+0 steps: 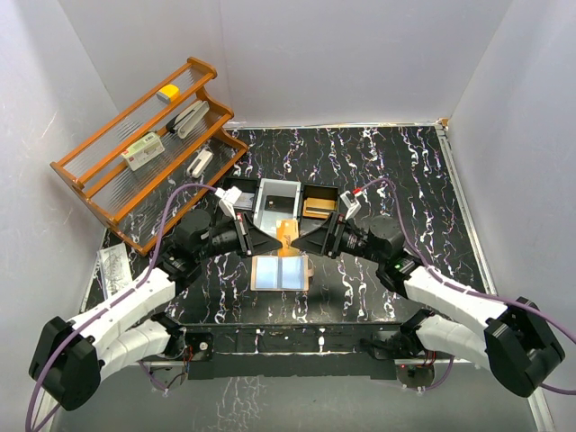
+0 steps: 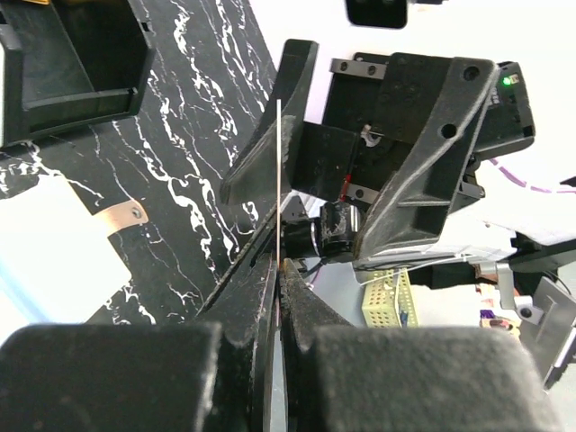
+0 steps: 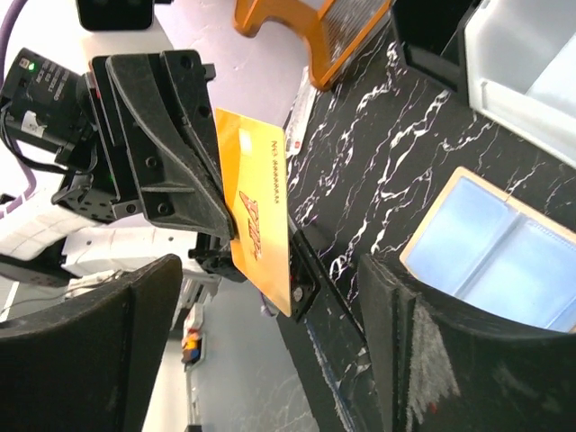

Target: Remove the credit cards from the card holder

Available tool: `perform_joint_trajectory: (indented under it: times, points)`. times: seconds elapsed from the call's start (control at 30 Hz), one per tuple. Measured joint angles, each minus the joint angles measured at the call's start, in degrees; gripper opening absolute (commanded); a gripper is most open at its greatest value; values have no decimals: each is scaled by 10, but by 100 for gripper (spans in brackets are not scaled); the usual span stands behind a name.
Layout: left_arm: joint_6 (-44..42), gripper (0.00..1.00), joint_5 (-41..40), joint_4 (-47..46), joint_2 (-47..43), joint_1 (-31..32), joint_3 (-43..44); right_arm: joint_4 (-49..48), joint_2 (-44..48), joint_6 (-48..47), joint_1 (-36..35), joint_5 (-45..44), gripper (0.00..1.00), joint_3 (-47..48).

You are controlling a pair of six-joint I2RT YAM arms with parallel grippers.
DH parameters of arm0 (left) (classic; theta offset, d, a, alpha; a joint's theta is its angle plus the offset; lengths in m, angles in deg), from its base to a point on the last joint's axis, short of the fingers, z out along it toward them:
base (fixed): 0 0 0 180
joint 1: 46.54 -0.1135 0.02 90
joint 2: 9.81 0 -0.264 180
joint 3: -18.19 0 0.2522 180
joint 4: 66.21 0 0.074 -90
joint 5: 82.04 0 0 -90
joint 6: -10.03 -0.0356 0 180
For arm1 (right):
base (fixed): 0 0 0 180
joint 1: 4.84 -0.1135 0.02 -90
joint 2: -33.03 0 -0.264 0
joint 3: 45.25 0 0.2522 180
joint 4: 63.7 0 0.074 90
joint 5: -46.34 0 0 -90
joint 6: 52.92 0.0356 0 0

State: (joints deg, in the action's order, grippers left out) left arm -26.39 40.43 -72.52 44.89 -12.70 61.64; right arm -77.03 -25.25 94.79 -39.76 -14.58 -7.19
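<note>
An orange credit card [image 3: 256,225] hangs above the table with my left gripper [image 1: 273,238] shut on it. In the left wrist view the card [image 2: 278,162] shows edge-on between the closed pads of that gripper [image 2: 279,270]. My right gripper [image 1: 302,236] faces it, open. Its fingers [image 3: 99,342] stand wide on either side of the card's free end without touching it. The card holder [image 1: 281,272] lies open on the table just in front of the grippers, with no cards showing in its pale-blue pockets. Its snap tab [image 2: 121,216] shows in the left wrist view.
A black-and-grey three-compartment tray [image 1: 279,200] stands right behind the grippers, with an orange-brown card in its right compartment [image 1: 319,207]. A wooden rack [image 1: 148,148] with small items fills the back left. White walls close in both sides.
</note>
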Motion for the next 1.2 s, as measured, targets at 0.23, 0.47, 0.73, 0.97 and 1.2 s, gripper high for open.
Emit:
perform_joint_trajectory:
  times: [0.23, 0.47, 0.73, 0.97, 1.2]
  points:
    - [15, 0, 29, -27, 15, 0, 0, -52, -35, 28, 1, 46, 53, 0]
    - [15, 0, 42, -35, 15, 0, -1, -117, -70, 54, 6, 76, 35, 0]
    - [17, 0, 44, -40, 12, -1, -13, -206, -107, 93, 28, 117, 6, -10]
    - [12, 71, 37, -24, 10, -2, -14, -212, -116, 88, 33, 138, 0, -9]
    - [-13, 99, -71, 123, -34, -3, -7, -29, -81, -43, 44, 99, 0, 68]
